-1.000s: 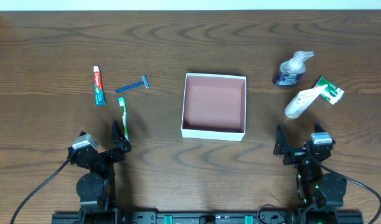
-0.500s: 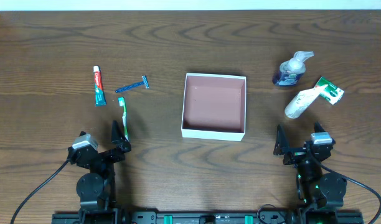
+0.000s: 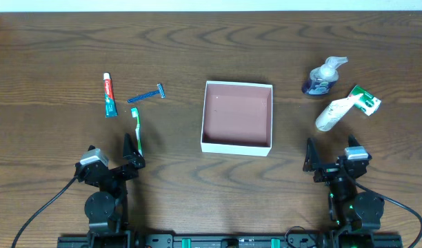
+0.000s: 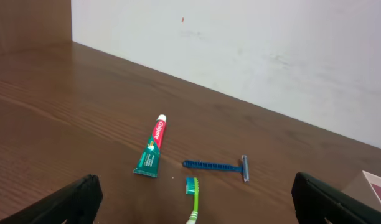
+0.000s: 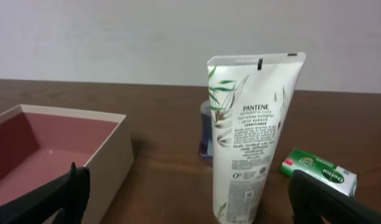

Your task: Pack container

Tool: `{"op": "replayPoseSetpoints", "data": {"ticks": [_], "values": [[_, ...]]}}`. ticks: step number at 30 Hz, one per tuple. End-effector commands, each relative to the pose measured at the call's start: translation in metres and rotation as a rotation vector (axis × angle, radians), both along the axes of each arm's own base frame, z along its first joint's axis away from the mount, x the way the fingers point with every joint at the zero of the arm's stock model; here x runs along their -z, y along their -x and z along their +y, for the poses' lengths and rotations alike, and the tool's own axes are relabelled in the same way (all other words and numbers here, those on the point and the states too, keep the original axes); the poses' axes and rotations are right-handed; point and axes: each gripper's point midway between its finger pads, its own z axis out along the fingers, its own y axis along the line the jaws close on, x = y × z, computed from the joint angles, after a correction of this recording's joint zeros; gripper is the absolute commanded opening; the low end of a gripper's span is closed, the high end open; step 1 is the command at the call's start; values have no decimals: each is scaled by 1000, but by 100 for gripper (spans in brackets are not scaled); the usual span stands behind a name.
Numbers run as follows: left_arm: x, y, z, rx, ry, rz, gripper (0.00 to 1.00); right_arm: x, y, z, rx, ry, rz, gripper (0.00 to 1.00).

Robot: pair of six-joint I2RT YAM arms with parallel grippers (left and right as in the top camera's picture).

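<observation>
The container (image 3: pixel 269 116), a white-walled box with a pinkish-brown floor, sits empty at the table's middle; its corner shows in the right wrist view (image 5: pixel 106 158). Left of it lie a toothpaste tube (image 3: pixel 109 95), a blue razor (image 3: pixel 147 95) and a green toothbrush (image 3: pixel 136 126), all seen in the left wrist view too: toothpaste tube (image 4: pixel 150 154), razor (image 4: pixel 216 166), toothbrush (image 4: pixel 192 200). Right of it are a pump bottle (image 3: pixel 322 77), a white Pantene tube (image 3: pixel 333 113) (image 5: pixel 251 137) and a green soap box (image 3: pixel 366 100) (image 5: pixel 318 170). My left gripper (image 3: pixel 132 153) and right gripper (image 3: pixel 329 162) are open and empty near the front edge.
A white wall runs behind the table's far edge. The arm bases stand at the front left (image 3: pixel 101 207) and front right (image 3: pixel 352 210) with cables trailing off.
</observation>
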Motion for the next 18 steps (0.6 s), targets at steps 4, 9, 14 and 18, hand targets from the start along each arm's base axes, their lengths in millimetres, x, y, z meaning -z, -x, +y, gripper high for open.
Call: {"op": "replayPoseSetpoints", "data": {"ticks": [4, 9, 14, 18], "values": [[18, 1, 3, -11, -14, 56, 98, -26, 4, 22, -130, -16, -104, 99], [18, 1, 3, -11, -14, 56, 98, -62, 14, 32, -195, -94, -138, 99], [18, 1, 3, -11, -14, 57, 98, -115, 16, 33, -197, -85, -85, 99], [18, 1, 3, -11, -14, 56, 98, -157, -3, 35, -208, -72, 61, 99]]}}
